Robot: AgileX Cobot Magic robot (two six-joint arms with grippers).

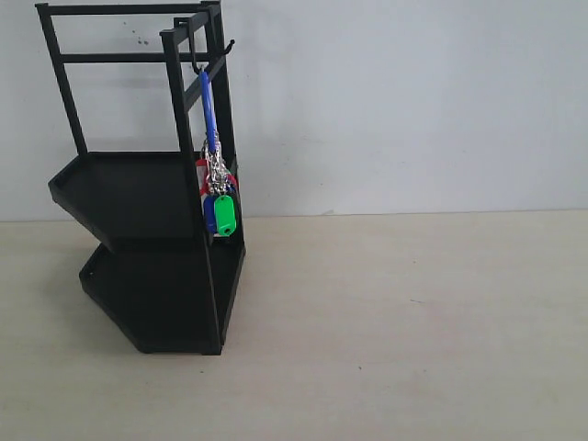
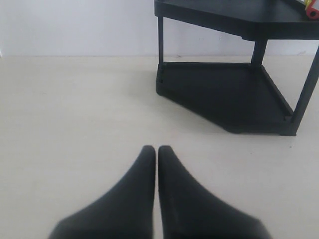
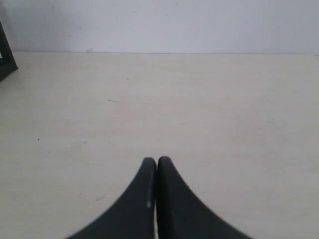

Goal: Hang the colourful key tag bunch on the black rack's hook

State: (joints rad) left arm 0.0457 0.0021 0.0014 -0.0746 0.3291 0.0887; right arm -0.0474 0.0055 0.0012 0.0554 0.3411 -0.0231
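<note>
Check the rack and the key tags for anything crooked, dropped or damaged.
Nothing stands out. The key tag bunch hangs straight down by its blue strap from the hook on the black rack, which stands upright on the table. The left gripper and right gripper are shut and empty.

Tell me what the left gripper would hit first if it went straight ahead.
Probably the rack: its corner post stands almost dead ahead of the shut left gripper, with only bare table between. Depth is unclear, so it could just slip past that corner.
</note>
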